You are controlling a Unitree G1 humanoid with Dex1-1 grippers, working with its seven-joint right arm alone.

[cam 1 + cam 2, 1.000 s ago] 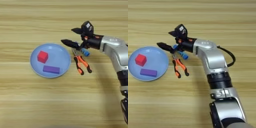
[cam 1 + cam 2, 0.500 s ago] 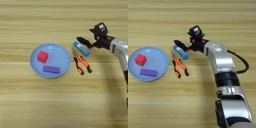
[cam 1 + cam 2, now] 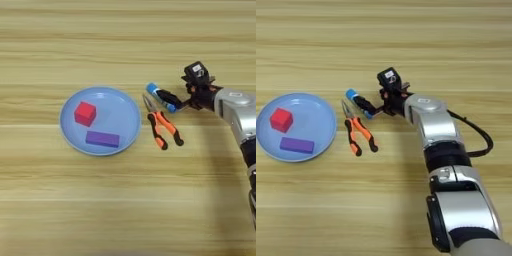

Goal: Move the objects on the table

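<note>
A wide light-tan wood-grain surface (image 3: 100,210) is filling both views from edge to edge, its plank lines running horizontally across the frame. Soft, even light is falling on it, leaving only faint shadows. No wall, floor or window is showing beyond the surface.

— Any writing you can read?
— None. The blue tube (image 3: 161,96), just beside the pliers (image 3: 162,124), carries no legible lettering, and the small white patch on the black block (image 3: 388,76) above the tube is too small to tell.
</note>
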